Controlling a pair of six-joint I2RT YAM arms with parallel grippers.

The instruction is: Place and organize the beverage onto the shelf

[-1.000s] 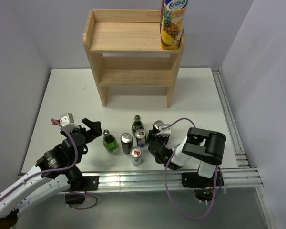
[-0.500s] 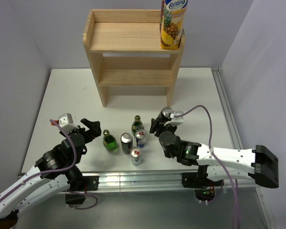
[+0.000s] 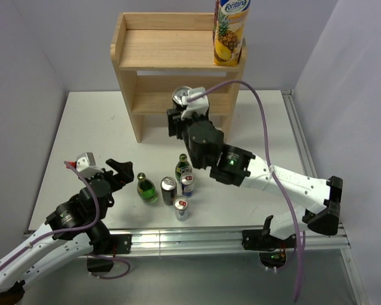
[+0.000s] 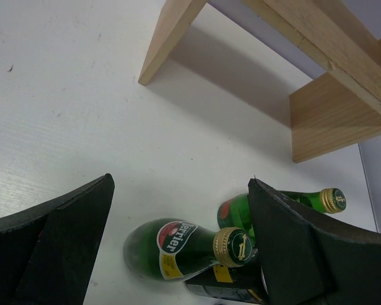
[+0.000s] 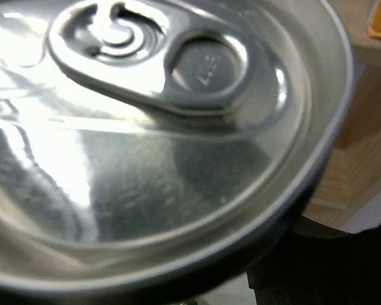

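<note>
My right gripper (image 3: 181, 109) is clamped on a can (image 3: 182, 94), lifted just in front of the shelf's (image 3: 168, 54) lower board. My left gripper (image 4: 181, 190) stands wide open, well in front of the shelf, by a green bottle (image 4: 171, 244).

The fixed overhead camera, above and behind the arm bases, looks down across the white table (image 3: 82, 127) to the shelf (image 3: 178, 57) by the far wall. The left wrist camera rides low over the tabletop, facing the shelf's feet past two green bottles (image 4: 178, 244), all shared with the overhead view. The right wrist camera sits tight on the lid of a can (image 5: 165, 127), shelf wood at its right edge
</note>
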